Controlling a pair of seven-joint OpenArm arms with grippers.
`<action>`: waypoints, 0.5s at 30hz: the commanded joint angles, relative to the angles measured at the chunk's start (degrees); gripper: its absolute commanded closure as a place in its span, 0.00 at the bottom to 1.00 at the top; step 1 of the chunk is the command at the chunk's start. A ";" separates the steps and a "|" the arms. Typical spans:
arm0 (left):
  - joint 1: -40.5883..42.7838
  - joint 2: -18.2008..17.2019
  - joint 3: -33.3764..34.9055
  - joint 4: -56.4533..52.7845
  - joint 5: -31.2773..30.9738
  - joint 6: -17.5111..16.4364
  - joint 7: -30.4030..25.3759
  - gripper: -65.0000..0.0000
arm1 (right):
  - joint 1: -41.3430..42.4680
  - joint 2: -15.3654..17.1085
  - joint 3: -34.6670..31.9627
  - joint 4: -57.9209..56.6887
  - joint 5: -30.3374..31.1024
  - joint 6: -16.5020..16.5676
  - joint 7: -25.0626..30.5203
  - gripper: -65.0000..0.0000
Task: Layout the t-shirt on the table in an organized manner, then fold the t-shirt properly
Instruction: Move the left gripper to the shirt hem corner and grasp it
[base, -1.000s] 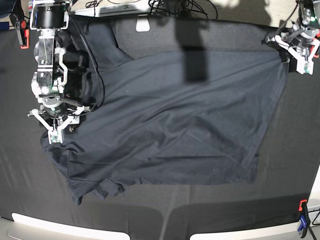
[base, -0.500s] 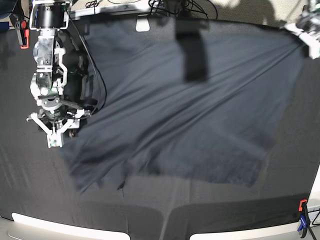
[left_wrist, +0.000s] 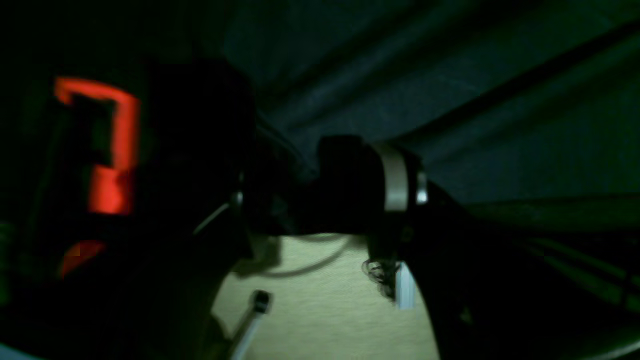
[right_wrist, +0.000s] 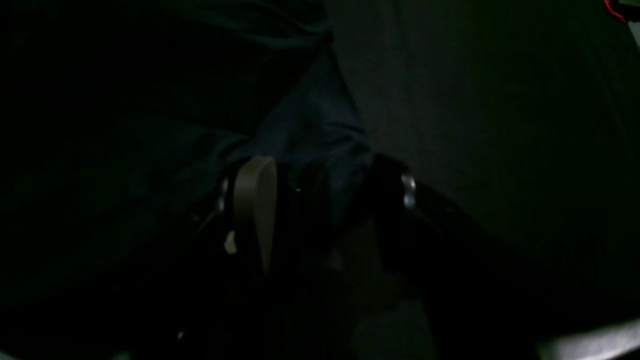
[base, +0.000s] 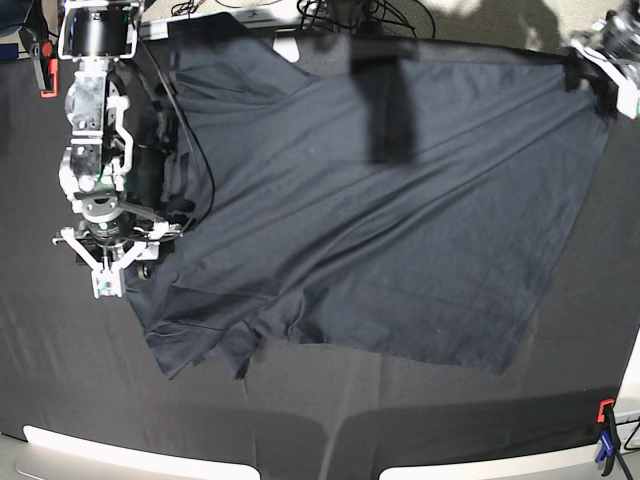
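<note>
The dark navy t-shirt (base: 380, 220) lies spread over most of the table (base: 320, 430), with long creases running toward the far right corner and a bunched sleeve near the front left. My left gripper (base: 612, 75) is at that far right corner, by the shirt's edge. In the left wrist view its fingers (left_wrist: 395, 180) stand apart, and shirt cloth (left_wrist: 450, 100) lies beyond them. My right gripper (base: 108, 272) hangs open at the shirt's left edge. In the right wrist view a fold of shirt (right_wrist: 320, 130) lies between its spread fingers (right_wrist: 255, 200).
Red clamps sit at the far left (base: 45, 65) and the near right corner (base: 605, 440). A white object (base: 287, 48) and cables lie past the table's far edge. The right arm's column (base: 95, 120) stands over the shirt's left side.
The left gripper pulled the shirt up and right, spreading it flat. The shirt's left edge slid right, away from the still right gripper. The shirt has since settled.
</note>
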 joint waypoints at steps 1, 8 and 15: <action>0.31 -1.62 -0.66 2.10 -0.90 -0.39 -0.79 0.58 | 0.96 0.74 0.31 1.33 0.20 -0.39 1.46 0.54; -4.96 -5.25 -0.61 6.93 -0.90 0.68 -5.40 0.58 | 0.94 0.72 0.24 1.33 0.76 -0.39 0.85 0.54; -23.69 -5.44 4.63 -2.47 -0.87 0.63 -8.59 0.60 | 0.94 -0.04 0.20 1.33 6.43 2.05 -2.82 0.54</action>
